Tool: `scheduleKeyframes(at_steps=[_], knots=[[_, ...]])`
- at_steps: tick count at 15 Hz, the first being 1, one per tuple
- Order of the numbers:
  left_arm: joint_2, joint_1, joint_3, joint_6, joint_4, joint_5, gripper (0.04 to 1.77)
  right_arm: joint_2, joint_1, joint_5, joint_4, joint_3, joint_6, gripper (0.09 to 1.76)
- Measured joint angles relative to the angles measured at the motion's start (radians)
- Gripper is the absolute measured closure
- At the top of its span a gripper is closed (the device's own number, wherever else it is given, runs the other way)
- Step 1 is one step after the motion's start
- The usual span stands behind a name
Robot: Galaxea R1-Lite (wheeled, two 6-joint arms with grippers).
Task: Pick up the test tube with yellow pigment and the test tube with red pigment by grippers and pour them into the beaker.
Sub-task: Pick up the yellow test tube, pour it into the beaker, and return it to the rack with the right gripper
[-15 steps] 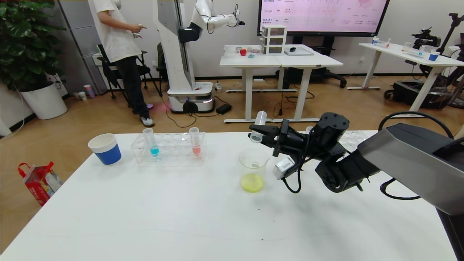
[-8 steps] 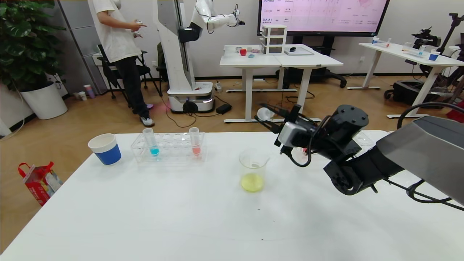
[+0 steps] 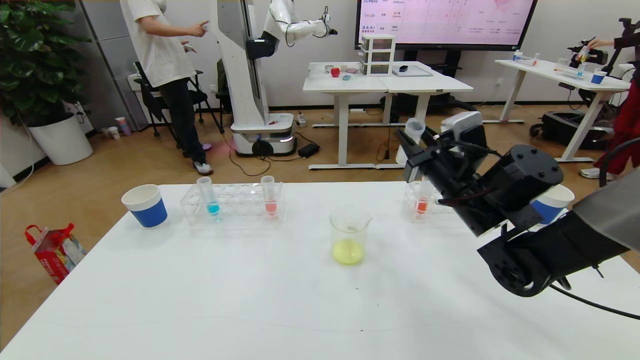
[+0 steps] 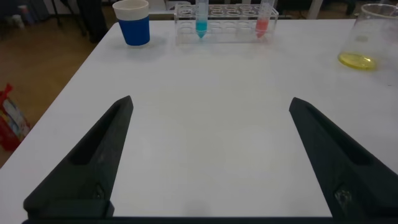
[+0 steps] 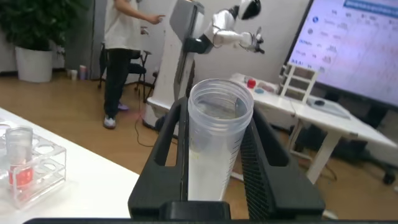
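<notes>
The beaker [image 3: 349, 234] stands mid-table with yellow liquid at its bottom; it also shows in the left wrist view [image 4: 368, 36]. My right gripper [image 3: 413, 141] is shut on the yellow-pigment test tube [image 3: 412, 136], held upright and nearly empty, above the right rack [image 3: 413, 202]. In the right wrist view the tube [image 5: 214, 146] sits between the fingers [image 5: 166, 144]. The red-pigment test tube [image 3: 269, 196] stands in the left rack [image 3: 232, 204], also seen in the left wrist view [image 4: 263, 17]. My left gripper [image 4: 210, 102] is open and empty over the near left table.
A cyan tube [image 3: 208, 196] stands in the left rack. A deeper orange-red tube [image 3: 422, 204] stands in the right rack, also in the right wrist view [image 5: 20, 167]. Blue-and-white paper cups stand at far left [image 3: 145, 205] and far right [image 3: 551, 204].
My right gripper has swung the tube from tilted over the beaker to upright and carried it right and up, over the right rack. The left gripper has not visibly moved.
</notes>
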Motion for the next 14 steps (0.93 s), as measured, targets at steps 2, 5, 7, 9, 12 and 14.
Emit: scheduleKeyframes(at_steps=[2, 5, 7, 9, 12, 14], knots=[[0.000, 0.000, 0.000, 0.000, 0.000, -0.001, 0.06, -0.031, -0.017, -0.033, 0.003, 0.078, 0.074, 1.35], [0.000, 0.000, 0.000, 0.000, 0.000, 0.000, 0.06, -0.080, -0.076, -0.036, 0.059, 0.190, 0.143, 1.35], [0.000, 0.000, 0.000, 0.000, 0.000, -0.001, 0.06, -0.109, -0.149, -0.026, 0.111, 0.214, 0.150, 1.35], [0.000, 0.000, 0.000, 0.000, 0.000, 0.000, 0.06, -0.133, -0.244, -0.009, 0.169, 0.219, 0.152, 1.35], [0.000, 0.000, 0.000, 0.000, 0.000, 0.000, 0.06, -0.161, -0.426, 0.039, 0.267, 0.199, 0.152, 1.35], [0.000, 0.000, 0.000, 0.000, 0.000, -0.001, 0.06, -0.157, -0.564, 0.073, 0.319, 0.151, 0.152, 1.35]])
